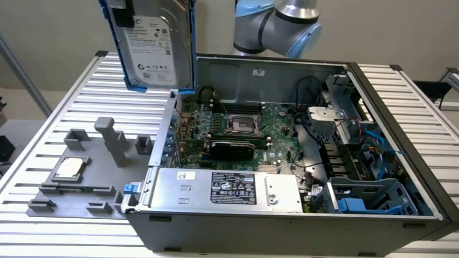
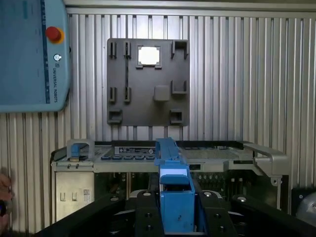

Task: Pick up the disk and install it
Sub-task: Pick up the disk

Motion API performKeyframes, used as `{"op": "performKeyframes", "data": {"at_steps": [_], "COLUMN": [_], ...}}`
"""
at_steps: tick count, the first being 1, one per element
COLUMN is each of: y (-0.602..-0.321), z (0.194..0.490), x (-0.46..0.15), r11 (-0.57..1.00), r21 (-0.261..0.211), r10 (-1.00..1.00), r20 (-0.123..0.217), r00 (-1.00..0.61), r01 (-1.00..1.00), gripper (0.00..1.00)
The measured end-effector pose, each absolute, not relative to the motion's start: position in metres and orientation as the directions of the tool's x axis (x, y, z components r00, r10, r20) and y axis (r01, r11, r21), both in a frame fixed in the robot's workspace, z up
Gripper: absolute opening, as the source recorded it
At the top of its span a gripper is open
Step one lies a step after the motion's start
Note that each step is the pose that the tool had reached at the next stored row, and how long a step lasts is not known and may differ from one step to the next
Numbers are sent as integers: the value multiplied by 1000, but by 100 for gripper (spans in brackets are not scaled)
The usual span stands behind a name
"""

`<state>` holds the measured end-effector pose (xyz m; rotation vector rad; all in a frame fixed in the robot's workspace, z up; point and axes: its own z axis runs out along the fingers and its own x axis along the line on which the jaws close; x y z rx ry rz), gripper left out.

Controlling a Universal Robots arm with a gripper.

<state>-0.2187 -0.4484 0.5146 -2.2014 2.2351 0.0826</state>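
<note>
The disk (image 1: 154, 48), a silver-grey drive with a white label in blue carrier rails, hangs upright in the air above the slatted table. It is over the open computer case's back corner, on the exterior view's left. In the wrist view I look along the disk's blue edge (image 2: 173, 168). It sits between the two black fingers of my gripper (image 2: 175, 202), which is shut on it. The case's rim lies below it.
The open computer case (image 1: 287, 236) shows its motherboard, a power supply (image 1: 222, 188) and a blue drive cage (image 1: 369, 196). A grey fixture plate (image 1: 72, 196) holds a square CPU chip (image 1: 72, 167). A teach pendant (image 2: 29, 49) lies on the table. A hand (image 2: 4, 190) shows at the edge.
</note>
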Motion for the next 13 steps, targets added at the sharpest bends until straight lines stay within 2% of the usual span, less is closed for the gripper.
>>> {"op": "performKeyframes", "data": {"at_steps": [13], "y": [-473], "z": [513], "x": [-164], "r11": [15], "r21": [35], "r10": [-999], "r20": [-39], "r00": [-16], "r01": [-999], "gripper": [33]}}
